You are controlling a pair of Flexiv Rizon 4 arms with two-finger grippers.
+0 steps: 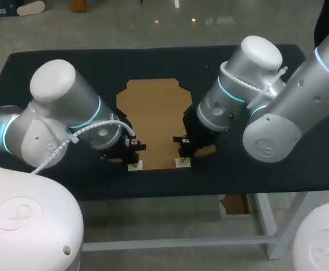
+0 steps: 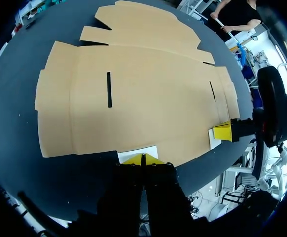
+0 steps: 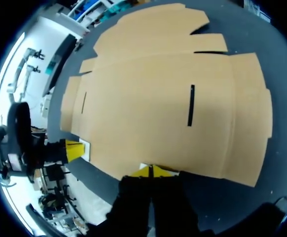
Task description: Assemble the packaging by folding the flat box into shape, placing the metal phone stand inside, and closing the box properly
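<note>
Tabletop (image 1: pixel 51 62): black, carrying everything listed below.
Left arm (image 1: pixel 57 113): comes in from 9 o'clock and bends down toward the near edge of the box.
Right arm (image 1: pixel 249 84): comes in from 3 o'clock, angled down to the same near edge.
Box (image 1: pixel 153 113): brown cardboard, unfolded and lying flat at the middle of the tabletop, with its flaps spread toward 12 o'clock. It is between the two arms.
Left claw (image 2: pixel 142 159): yellow tips pressed together, at 7 o'clock of the box, right at the cardboard's near edge. Whether any cardboard is nipped between them cannot be told.
Right claw (image 3: pixel 151 171): yellow tips together, at 5 o'clock of the box on the same near edge. Its grip on the cardboard is likewise not clear.
Left patch (image 2: pixel 136 153): small white piece against the box edge, just ahead of the left claw.
Right patch (image 2: pixel 214 141): matching white piece beside the right claw.
Slots (image 2: pixel 109 89): two narrow dark cuts in the box, one toward each side panel.
</note>
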